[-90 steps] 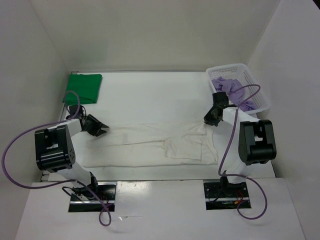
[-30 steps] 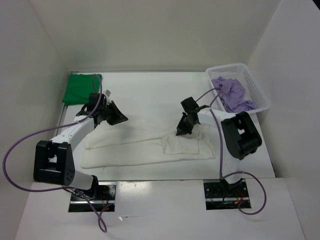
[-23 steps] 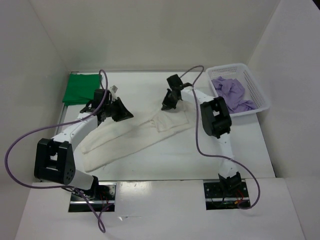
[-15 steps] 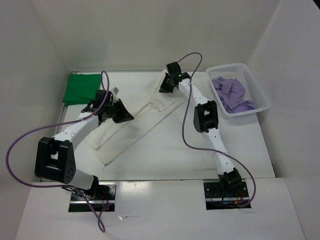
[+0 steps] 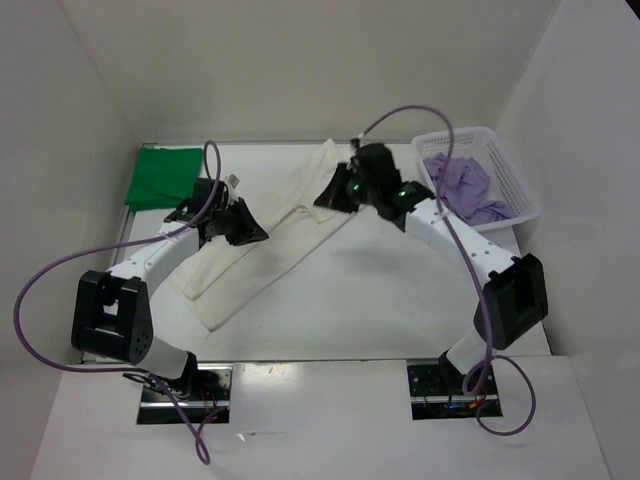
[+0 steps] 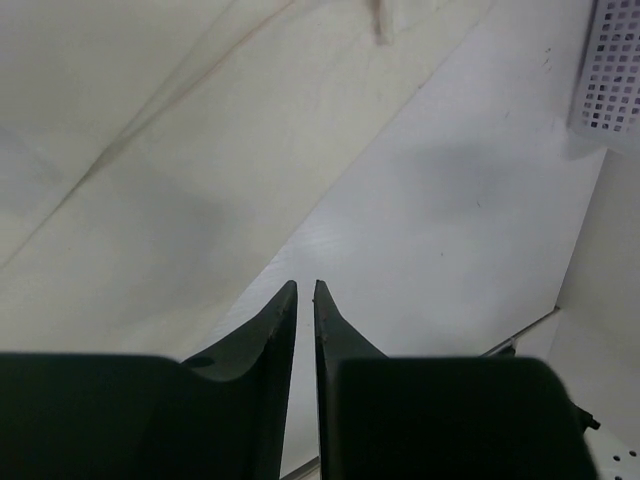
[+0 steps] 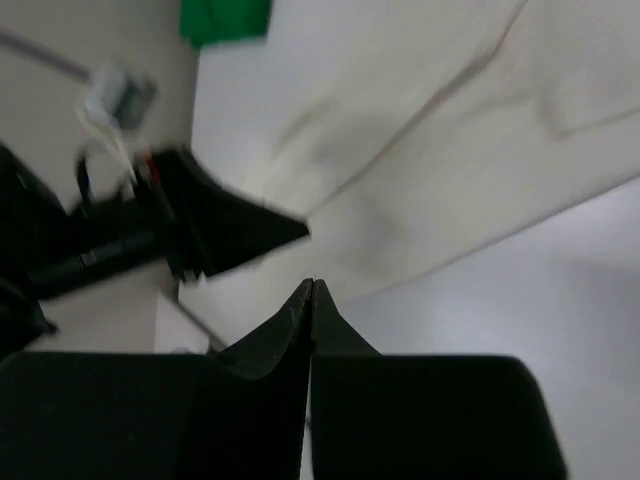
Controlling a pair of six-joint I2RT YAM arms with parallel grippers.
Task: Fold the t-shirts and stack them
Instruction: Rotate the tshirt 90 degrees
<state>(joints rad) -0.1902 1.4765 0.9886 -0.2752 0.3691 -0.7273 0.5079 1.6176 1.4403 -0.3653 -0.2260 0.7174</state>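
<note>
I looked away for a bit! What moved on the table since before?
The white t-shirt swung from lying straight across to slanting toward the far middle, its end following the right gripper there. The left gripper moved farther out too. The green t-shirt and the purple t-shirt in the basket stayed put.

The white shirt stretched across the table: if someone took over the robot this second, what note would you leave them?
Left gripper: fingers all but shut, over the white shirt; no cloth seen between them.
Right gripper: shut, near that shirt's far end; a pinch can't be confirmed.
Green shirt: folded, far left corner.
Lavender shirt: crumpled in the basket.
Done: green folded.
Left: finish folding white, fold lavender, stack all three.
</note>
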